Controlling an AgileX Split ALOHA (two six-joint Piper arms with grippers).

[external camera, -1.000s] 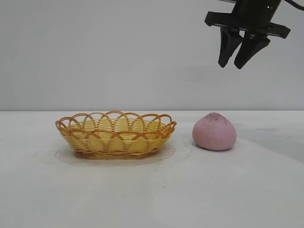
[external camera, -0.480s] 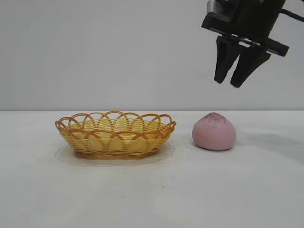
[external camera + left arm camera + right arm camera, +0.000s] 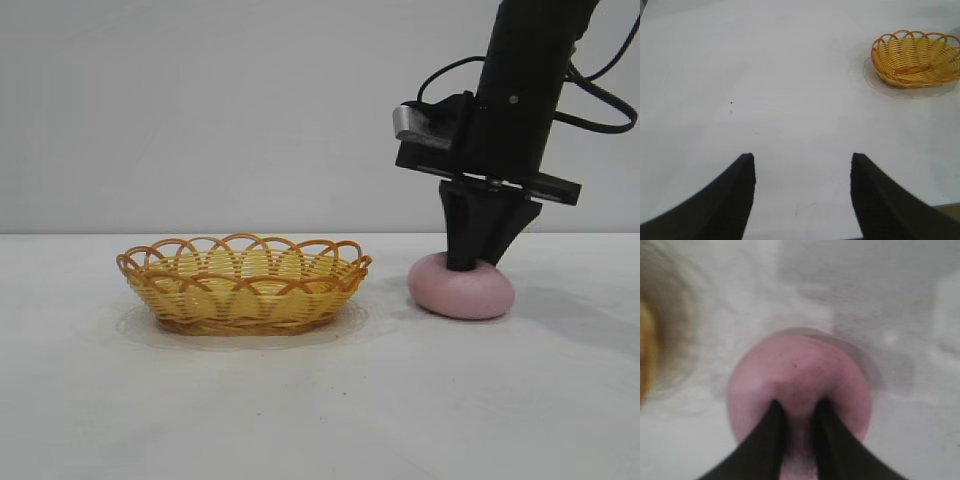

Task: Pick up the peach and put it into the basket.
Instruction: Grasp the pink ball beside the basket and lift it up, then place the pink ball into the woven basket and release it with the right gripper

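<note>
The matte dusty-pink rounded peach (image 3: 461, 288) is lying on the white surface (image 3: 320, 400), to the right of the shallow yellow-orange wicker basket (image 3: 243, 283) and apart from it. The right pincer (image 3: 472, 262) is being pressed down into the top of the peach, with its black fingers (image 3: 771, 432) drawn nearly together and a small ridge of pink material pinched between them. In the exterior view the peach is being flattened under the load, its body spreading wider at the base.

From this deformation the peach is judged to be soft, compliant and light, more like foam or dough than a firm fruit. Its matte skin is judged to offer good friction, so slipping is a minor concern. Because only a fold of the crown is being gripped, the hold is judged shallow; tearing free or sagging during the lift is possible. A wider hold across the sides of the body would be the more secure point of grasp.

The left pincer (image 3: 802, 200) is parked well to the left of the basket, half open over bare surface, with nothing held.
</note>
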